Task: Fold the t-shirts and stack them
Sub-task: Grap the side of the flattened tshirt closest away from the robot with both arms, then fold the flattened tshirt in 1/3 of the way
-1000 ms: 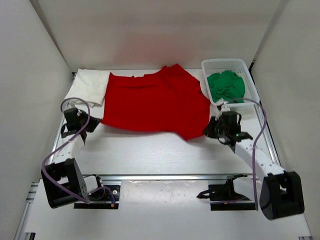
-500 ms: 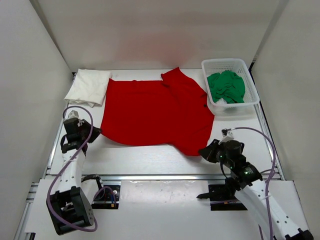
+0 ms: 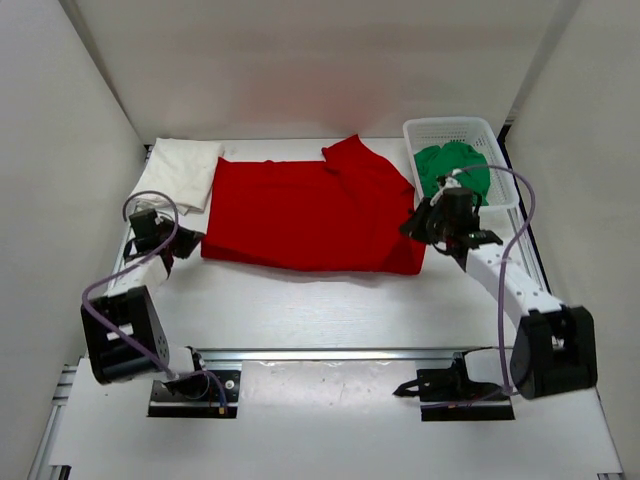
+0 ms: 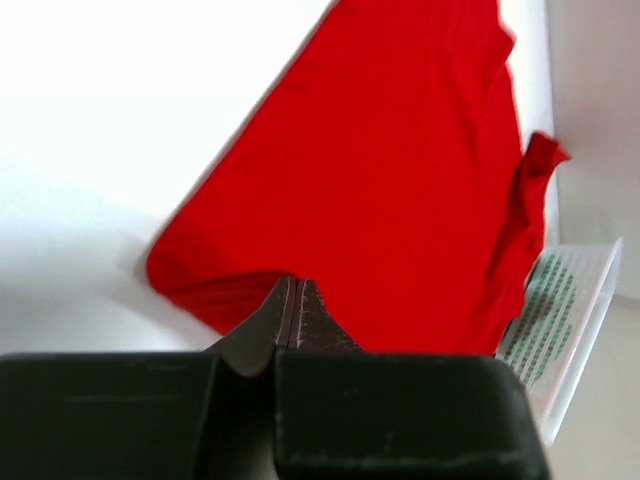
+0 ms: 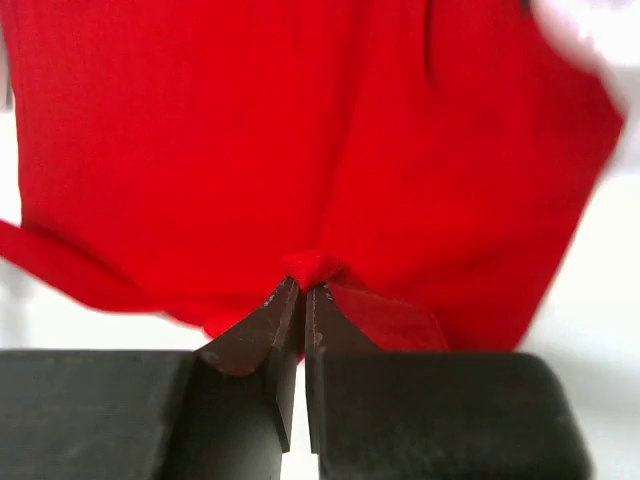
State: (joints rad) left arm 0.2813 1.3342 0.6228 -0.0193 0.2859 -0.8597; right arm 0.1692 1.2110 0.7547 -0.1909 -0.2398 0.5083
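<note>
Top external view gives you the red t-shirt (image 3: 310, 215) spread across the middle of the surface (image 3: 330, 305), with the white t-shirt (image 3: 180, 172) lying at the far left just beside it and the green t-shirt (image 3: 452, 172) bunched in the basket (image 3: 455, 128) at the far right. Left wrist view shows you the left gripper (image 4: 296, 290), jaws pressed together on the red t-shirt's near-left corner, where the hem doubles under. Right wrist view shows you the right gripper (image 5: 303, 288), jaws pinching a small nub of red cloth at the near-right edge, near the basket.
</note>
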